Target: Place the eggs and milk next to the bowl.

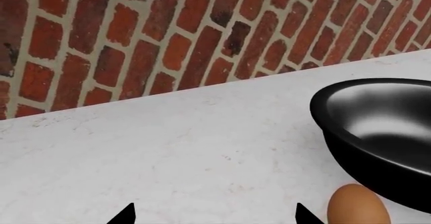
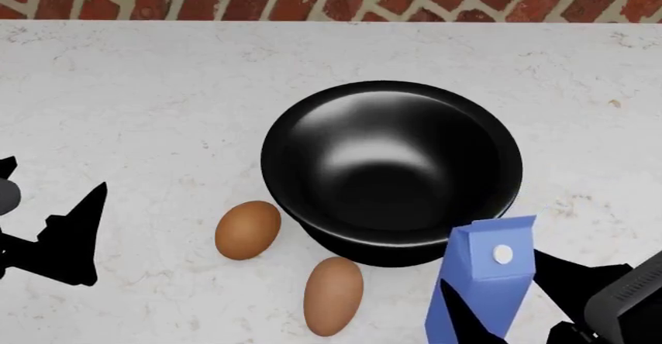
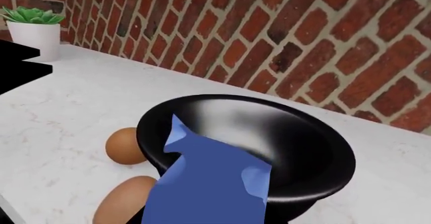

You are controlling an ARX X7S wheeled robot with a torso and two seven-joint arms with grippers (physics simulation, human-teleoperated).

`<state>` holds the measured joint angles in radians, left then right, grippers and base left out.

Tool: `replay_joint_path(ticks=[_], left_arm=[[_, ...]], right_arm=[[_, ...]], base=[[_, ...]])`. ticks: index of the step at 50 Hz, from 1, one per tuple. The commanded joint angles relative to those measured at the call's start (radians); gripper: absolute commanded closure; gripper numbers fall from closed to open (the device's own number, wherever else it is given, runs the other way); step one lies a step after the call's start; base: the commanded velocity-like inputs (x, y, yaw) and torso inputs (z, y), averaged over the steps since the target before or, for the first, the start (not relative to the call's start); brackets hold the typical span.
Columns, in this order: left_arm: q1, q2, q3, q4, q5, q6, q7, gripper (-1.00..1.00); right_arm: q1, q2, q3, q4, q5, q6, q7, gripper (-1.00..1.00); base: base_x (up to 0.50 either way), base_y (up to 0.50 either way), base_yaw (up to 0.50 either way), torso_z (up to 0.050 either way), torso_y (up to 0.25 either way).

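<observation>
So, reading outward from the bowl: well off to its left the left gripper hangs empty with its jaws apart, nothing between them. The two eggs lie on the white counter at the bowl's near-left side — one just beside its wall, the other a little nearer the robot, both close enough to count as placed. At the bowl's near-right side the milk stands upright just by the rim, with the right gripper closed around it. What seems left is only to let the carton go — and draw back.
</observation>
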<state>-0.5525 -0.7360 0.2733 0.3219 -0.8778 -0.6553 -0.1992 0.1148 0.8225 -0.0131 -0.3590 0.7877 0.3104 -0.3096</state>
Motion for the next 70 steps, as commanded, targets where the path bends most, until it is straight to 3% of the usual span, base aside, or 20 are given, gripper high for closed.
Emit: replay_joint_path(ticks=[1, 26, 27, 53, 70], left_arm=[[0.0, -0.001, 0.002, 0.003, -0.002, -0.001, 0.0, -1.0], [-0.003, -0.008, -0.003, 0.016, -0.018, -0.01, -0.008, -1.0], [-0.005, -0.007, 0.0, 0.015, -0.016, -0.011, -0.007, -1.0], [-0.006, -0.008, 0.003, 0.016, -0.016, -0.006, -0.005, -1.0], [0.003, -0.015, -0.008, 0.015, -0.023, 0.003, -0.002, -1.0]], right_arm=[[0.008, -0.019, -0.008, 0.031, -0.041, -0.035, -0.029, 1.0], [0.009, -0.041, -0.025, 0.066, -0.047, -0.048, -0.044, 1.0], [0.006, -0.04, -0.025, 0.065, -0.049, -0.047, -0.042, -1.0], [-0.023, -0.003, 0.012, 0.004, -0.016, -0.022, -0.008, -1.0], [0.064, 0.032, 0.004, -0.045, 0.022, 0.049, 0.02, -1.0]], base=[[0.0, 0.0, 0.0, 0.0, 0.0], [0.0, 0.0, 0.0, 0.0, 0.0], [0.0, 0.0, 0.0, 0.0, 0.0], [0.0, 0.0, 0.0, 0.0, 0.0], [0.0, 0.0, 0.0, 0.0, 0.0]])
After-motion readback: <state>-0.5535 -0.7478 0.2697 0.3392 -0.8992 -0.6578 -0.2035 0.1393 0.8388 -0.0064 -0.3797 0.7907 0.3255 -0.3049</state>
